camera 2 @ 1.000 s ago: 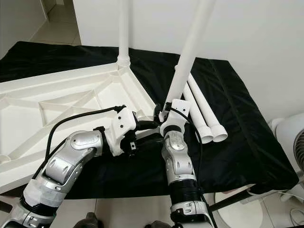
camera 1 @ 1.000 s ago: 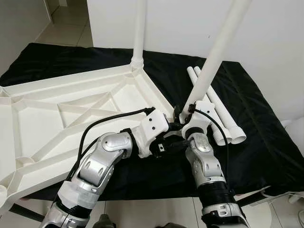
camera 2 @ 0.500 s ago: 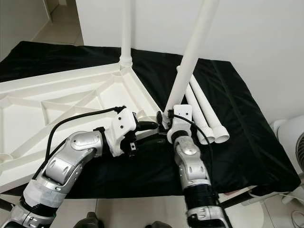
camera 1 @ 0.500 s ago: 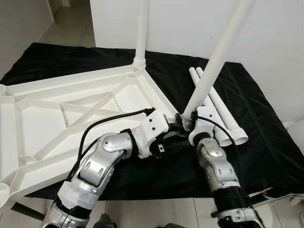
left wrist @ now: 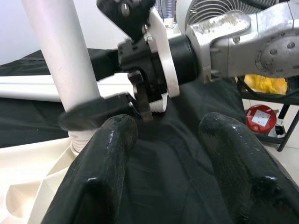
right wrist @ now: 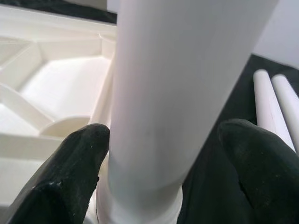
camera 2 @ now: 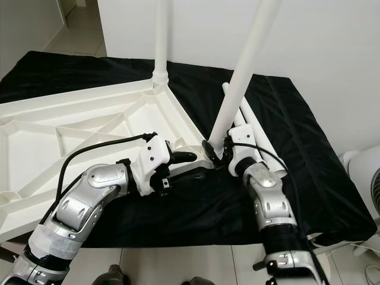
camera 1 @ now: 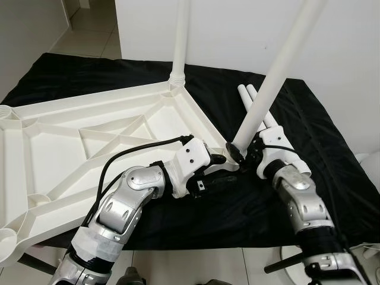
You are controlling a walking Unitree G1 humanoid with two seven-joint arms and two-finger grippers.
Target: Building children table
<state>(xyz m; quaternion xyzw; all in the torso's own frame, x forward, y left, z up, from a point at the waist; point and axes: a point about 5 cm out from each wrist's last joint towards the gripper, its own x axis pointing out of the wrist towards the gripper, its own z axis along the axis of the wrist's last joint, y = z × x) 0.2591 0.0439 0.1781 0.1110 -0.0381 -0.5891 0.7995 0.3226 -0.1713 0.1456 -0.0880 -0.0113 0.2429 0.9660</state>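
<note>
The white table top (camera 1: 71,119) lies upside down on a black cloth. One white leg (camera 1: 181,35) stands upright in its far corner. A second leg (camera 1: 279,71) leans to the right, its foot at the near right corner socket (camera 1: 228,155). My right gripper (camera 1: 237,152) is open around this leg just above the socket, and the right wrist view has a black finger (right wrist: 70,163) on each side of the tube. My left gripper (camera 1: 224,169) is open right beside that corner, its fingers (left wrist: 107,154) spread over the cloth with nothing between them.
Two loose legs (camera 1: 246,95) lie side by side on the cloth (camera 1: 332,178) to the right of the table top, partly behind my right arm. A white wall rises behind the table. A white fan (camera 2: 362,172) stands off the right edge.
My right arm has swung out to the right, its open fingers around the leaning leg, whose foot stays at the corner. The left gripper has not moved. The camera has shifted slightly.
</note>
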